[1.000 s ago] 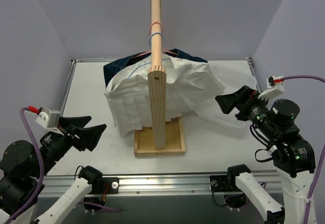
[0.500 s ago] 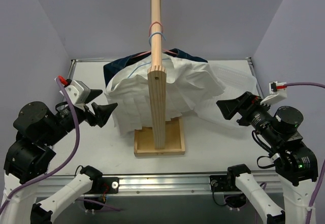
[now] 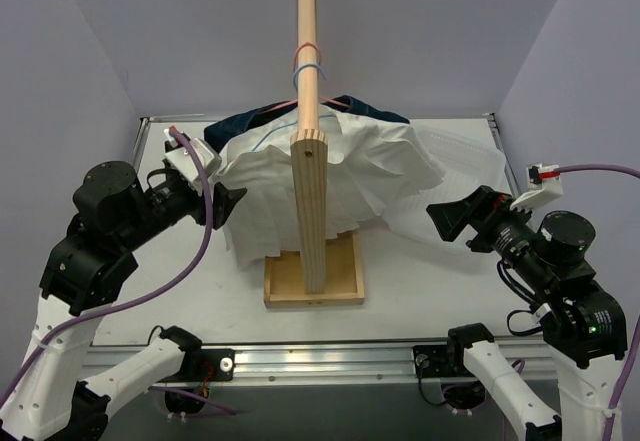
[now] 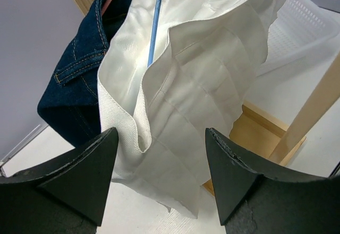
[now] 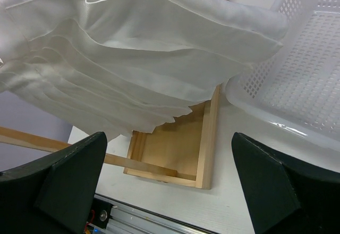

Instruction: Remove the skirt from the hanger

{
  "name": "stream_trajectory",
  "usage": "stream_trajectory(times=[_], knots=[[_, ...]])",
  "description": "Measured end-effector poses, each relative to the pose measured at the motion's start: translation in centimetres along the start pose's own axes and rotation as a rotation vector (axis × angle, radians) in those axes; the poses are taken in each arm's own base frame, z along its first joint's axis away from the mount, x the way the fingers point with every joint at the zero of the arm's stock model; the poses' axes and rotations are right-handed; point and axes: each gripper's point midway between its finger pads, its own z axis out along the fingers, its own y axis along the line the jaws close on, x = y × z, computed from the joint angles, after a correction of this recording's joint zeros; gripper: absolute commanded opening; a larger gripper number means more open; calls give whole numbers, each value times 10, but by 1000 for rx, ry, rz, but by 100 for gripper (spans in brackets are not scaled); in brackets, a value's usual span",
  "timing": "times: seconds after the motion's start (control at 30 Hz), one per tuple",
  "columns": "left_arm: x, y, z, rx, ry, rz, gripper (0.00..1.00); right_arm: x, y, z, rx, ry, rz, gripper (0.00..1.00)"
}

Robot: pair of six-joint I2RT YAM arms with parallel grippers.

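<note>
A white pleated skirt (image 3: 330, 176) hangs on a hanger on the wooden stand (image 3: 310, 211) at the table's middle. A blue hanger wire (image 4: 156, 24) shows at its top in the left wrist view. My left gripper (image 3: 225, 204) is open, right at the skirt's left edge (image 4: 175, 101), with the cloth showing between its fingers. My right gripper (image 3: 445, 218) is open and empty, just right of the skirt's right hem (image 5: 133, 59), not touching it.
A dark blue denim garment (image 3: 225, 136) hangs behind the skirt, also seen in the left wrist view (image 4: 79, 75). A white perforated basket (image 5: 297, 69) sits at the back right. The stand's wooden base (image 3: 312, 281) lies under the skirt.
My left arm has swung up and forward from the table's near left corner to the skirt's left edge. My right gripper has barely moved.
</note>
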Motion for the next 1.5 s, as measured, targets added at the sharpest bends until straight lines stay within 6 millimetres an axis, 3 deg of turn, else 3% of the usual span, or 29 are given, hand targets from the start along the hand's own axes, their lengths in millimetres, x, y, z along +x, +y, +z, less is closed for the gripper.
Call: stream_trajectory(times=[0.3,0.47,0.53,0.6,0.73,1.03,1.27,1.43,1.5], knots=[[17,15,20,-26,63,-16,65,1,-1,-2,0,0,-16,100],[29,11,26,-2,79,-44,63,1,1,-2,-7,0,-15,100],[36,8,27,3,88,-59,66,0,2,-2,-16,0,-16,100],[42,7,27,2,99,-72,79,0,3,0,-21,6,-16,100],[43,9,23,-20,98,-80,86,-4,7,5,-28,22,-19,100],[48,21,28,-78,119,-80,85,-7,10,7,-35,29,-21,100],[67,18,41,-62,161,-110,65,-10,12,2,-31,20,-23,100],[69,11,44,-28,159,-126,36,-13,13,-2,-30,3,-30,100],[66,7,45,-5,149,-136,30,-13,13,-2,-29,3,-29,100]])
